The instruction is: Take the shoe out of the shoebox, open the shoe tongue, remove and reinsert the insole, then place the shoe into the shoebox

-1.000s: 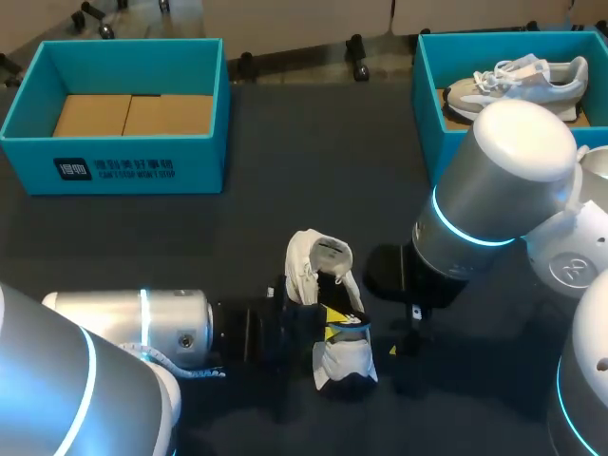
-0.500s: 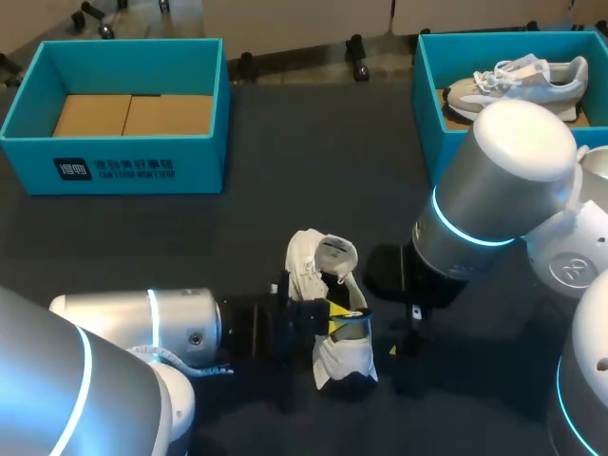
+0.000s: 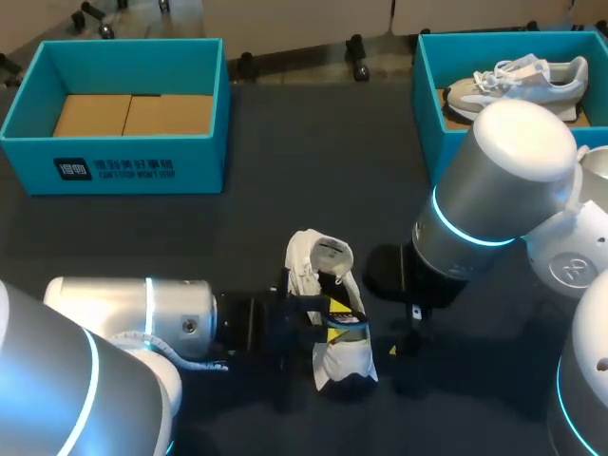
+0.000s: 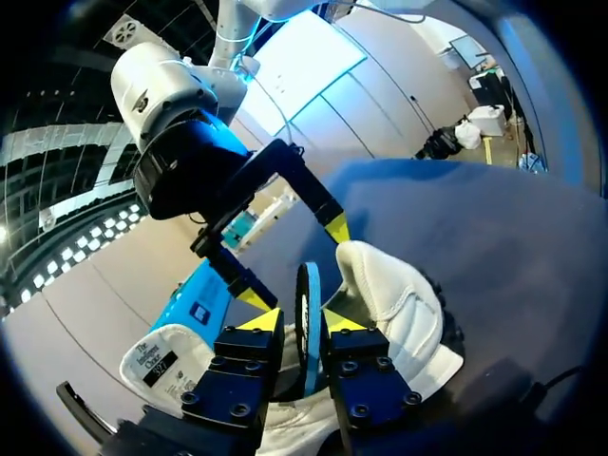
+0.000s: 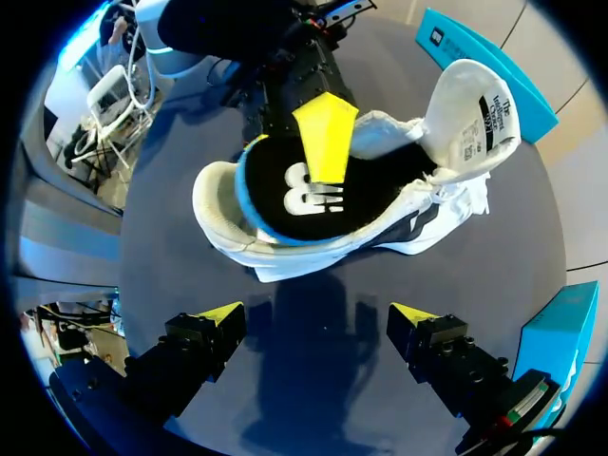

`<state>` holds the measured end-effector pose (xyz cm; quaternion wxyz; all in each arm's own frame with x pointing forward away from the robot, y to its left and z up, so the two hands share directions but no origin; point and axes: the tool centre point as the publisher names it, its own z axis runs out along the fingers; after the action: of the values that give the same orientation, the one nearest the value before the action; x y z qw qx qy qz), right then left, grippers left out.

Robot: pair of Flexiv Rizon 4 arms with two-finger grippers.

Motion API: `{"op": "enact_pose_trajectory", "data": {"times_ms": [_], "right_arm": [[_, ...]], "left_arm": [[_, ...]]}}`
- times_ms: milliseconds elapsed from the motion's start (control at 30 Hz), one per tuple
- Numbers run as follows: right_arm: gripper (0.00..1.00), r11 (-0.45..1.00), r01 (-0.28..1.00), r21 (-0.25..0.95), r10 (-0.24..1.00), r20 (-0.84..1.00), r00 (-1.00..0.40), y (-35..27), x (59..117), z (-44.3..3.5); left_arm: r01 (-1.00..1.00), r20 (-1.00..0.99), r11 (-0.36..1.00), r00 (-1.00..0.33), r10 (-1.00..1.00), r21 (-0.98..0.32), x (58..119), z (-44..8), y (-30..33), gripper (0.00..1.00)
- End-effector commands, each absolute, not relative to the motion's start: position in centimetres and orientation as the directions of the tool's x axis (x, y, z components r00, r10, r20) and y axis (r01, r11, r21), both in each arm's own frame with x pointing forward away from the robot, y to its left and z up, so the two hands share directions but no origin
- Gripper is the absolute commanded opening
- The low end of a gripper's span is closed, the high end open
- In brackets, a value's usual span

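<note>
A white shoe (image 3: 318, 271) lies on the dark table near the front middle, its tongue (image 5: 475, 104) folded back. A black insole with a blue edge (image 5: 380, 204) lies in the shoe's opening. My left gripper (image 4: 302, 320) comes in from the left with the insole's edge (image 4: 307, 285) between its fingers. One finger rests against the insole and a thin gap shows at the other, so it is open. Just right of the shoe, my right gripper (image 5: 313, 318) stands wide open and holds nothing.
A teal shoebox (image 3: 114, 161) with cardboard inside stands at the back left. At the back right, a second teal box (image 3: 427, 95) holds a grey shoe (image 3: 518, 85). My right arm (image 3: 494, 180) covers part of the table's right side.
My left gripper's fingers have parted a little around the insole. The shoe and the right arm have stayed where they were.
</note>
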<state>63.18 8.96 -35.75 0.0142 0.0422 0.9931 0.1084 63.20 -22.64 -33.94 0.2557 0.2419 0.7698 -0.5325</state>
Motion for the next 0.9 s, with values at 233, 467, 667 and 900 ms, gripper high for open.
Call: {"op": "enact_pose_trajectory", "data": {"times_ms": [233, 467, 667, 900], "right_arm": [[1.0, 0.972, 0.08, 0.22, 0.087, -0.021, -0.996, 8.8, 63.1, -35.8], [1.0, 0.972, 0.08, 0.22, 0.087, -0.021, -0.996, 8.8, 63.1, -35.8], [1.0, 0.972, 0.08, 0.22, 0.087, -0.021, -0.996, 8.8, 63.1, -35.8], [1.0, 0.972, 0.08, 0.22, 0.087, -0.021, -0.996, 8.8, 63.1, -35.8]], "left_arm": [[0.656, -0.651, 0.288, -0.749, 0.126, -0.698, 61.8, -33.2, -22.5, 0.23], [0.694, -0.687, 0.27, -0.714, 0.136, -0.667, 61.4, -33.8, -22.8, 0.0], [0.73, -0.735, 0.293, -0.669, 0.116, -0.618, 62.4, -34.6, -23.1, 0.0], [0.728, -0.747, 0.346, -0.657, 0.102, -0.592, 64.3, -35.3, -23.3, 0.0]]}}
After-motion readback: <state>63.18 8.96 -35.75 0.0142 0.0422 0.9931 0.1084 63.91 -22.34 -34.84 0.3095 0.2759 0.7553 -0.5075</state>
